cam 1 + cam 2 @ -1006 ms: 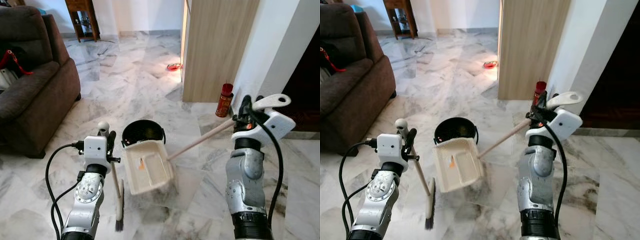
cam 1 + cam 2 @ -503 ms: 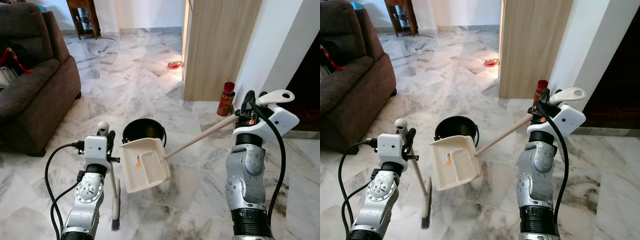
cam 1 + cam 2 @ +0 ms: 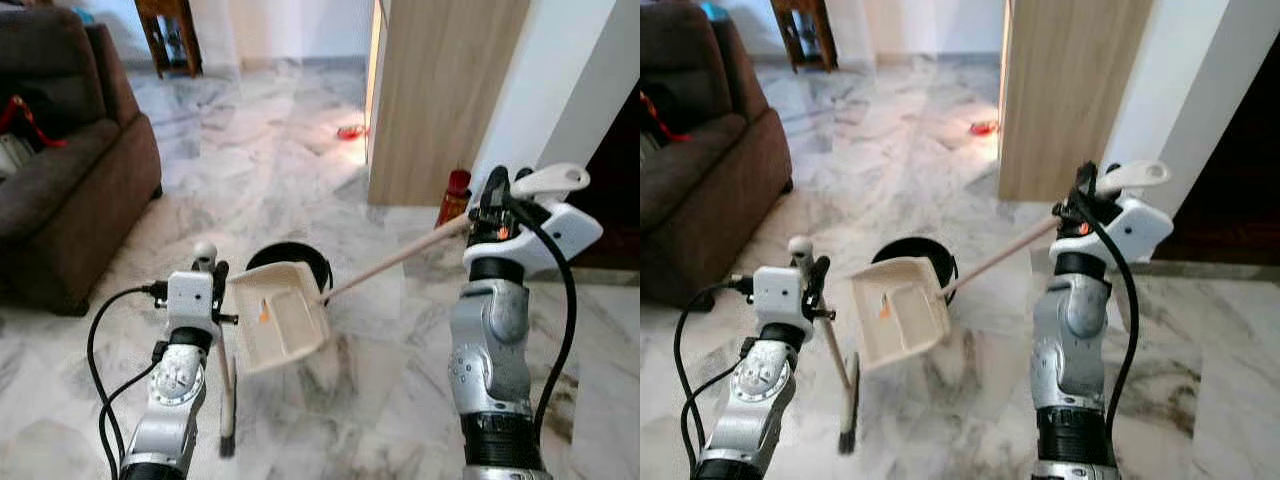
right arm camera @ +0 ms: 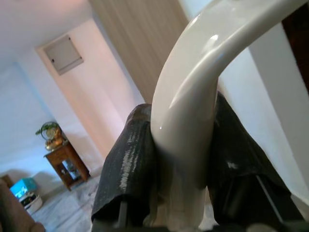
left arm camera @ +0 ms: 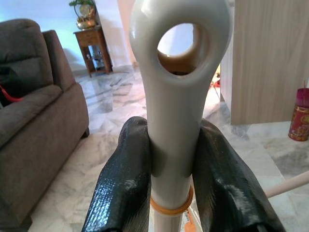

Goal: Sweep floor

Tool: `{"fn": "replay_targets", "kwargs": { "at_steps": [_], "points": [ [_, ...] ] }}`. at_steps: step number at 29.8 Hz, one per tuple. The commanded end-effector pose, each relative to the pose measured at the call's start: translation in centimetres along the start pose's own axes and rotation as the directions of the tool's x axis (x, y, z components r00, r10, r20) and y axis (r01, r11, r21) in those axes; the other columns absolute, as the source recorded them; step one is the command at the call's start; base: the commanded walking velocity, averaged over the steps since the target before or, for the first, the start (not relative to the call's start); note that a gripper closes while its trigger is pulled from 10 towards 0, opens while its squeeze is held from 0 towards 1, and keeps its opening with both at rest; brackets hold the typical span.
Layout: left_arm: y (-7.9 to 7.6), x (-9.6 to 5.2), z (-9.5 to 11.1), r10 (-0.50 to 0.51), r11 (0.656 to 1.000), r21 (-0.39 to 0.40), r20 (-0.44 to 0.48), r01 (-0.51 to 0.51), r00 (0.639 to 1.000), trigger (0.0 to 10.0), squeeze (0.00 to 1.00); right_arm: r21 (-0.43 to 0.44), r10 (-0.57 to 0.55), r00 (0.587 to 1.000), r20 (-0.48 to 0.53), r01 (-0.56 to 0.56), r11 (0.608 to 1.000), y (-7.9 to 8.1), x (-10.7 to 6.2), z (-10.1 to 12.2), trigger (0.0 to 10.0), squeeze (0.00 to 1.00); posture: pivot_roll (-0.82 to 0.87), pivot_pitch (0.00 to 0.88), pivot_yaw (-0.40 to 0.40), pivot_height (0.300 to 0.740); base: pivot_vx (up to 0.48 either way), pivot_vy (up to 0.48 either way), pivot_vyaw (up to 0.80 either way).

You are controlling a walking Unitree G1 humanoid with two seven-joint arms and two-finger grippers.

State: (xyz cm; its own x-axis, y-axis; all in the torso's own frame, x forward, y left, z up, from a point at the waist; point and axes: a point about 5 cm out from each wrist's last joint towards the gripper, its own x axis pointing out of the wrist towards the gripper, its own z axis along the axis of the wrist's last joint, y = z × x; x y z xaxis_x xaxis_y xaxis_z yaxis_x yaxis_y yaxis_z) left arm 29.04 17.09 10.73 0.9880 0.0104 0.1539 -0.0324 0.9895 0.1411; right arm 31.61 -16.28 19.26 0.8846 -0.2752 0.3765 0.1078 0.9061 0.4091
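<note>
My right gripper is shut on the cream handle end of a long-handled dustpan. Its wooden pole slants down to the cream pan, which hangs tilted off the floor beside a black bucket. An orange scrap lies inside the pan. My left gripper is shut on the grey top of a broom, whose stick runs down to the dark bristles on the marble floor.
A brown sofa stands at the left. A wooden panel and white wall rise at the right, with a red can at their foot. A small wooden table is far back. A red object lies on the floor.
The right arm has lifted the dustpan higher and carried it left, closer to the bucket's rim. The broom has stayed upright in the left gripper. The camera has shifted a little.
</note>
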Motion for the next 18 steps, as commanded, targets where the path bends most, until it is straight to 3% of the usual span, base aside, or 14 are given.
{"fn": "replay_targets", "kwargs": {
  "at_steps": [1,9,18],
  "points": [
    [0.27,0.4,0.98,0.003,1.0,0.014,0.048,-0.004,0.999,10.0,0.0,0.044,0.039,0.997,0.065,-0.042,0.998,1.21,0.38,1.52,10.0,0.0,0.02,0.0,0.052,0.74,0.274,0.0,0.0],
    [0.26,0.43,0.98,0.003,1.0,0.014,0.047,-0.003,0.999,10.0,0.0,0.031,0.057,0.997,0.055,-0.059,0.998,1.38,0.28,1.36,10.0,0.0,0.02,0.0,0.053,0.74,0.281,0.0,0.0],
    [0.23,0.43,0.98,0.003,1.0,0.012,0.049,-0.004,0.999,10.0,0.0,0.028,0.075,0.996,0.047,-0.076,0.997,1.61,0.23,1.27,10.0,0.0,0.02,0.0,0.052,0.74,0.285,0.0,0.68]
  ]
}}
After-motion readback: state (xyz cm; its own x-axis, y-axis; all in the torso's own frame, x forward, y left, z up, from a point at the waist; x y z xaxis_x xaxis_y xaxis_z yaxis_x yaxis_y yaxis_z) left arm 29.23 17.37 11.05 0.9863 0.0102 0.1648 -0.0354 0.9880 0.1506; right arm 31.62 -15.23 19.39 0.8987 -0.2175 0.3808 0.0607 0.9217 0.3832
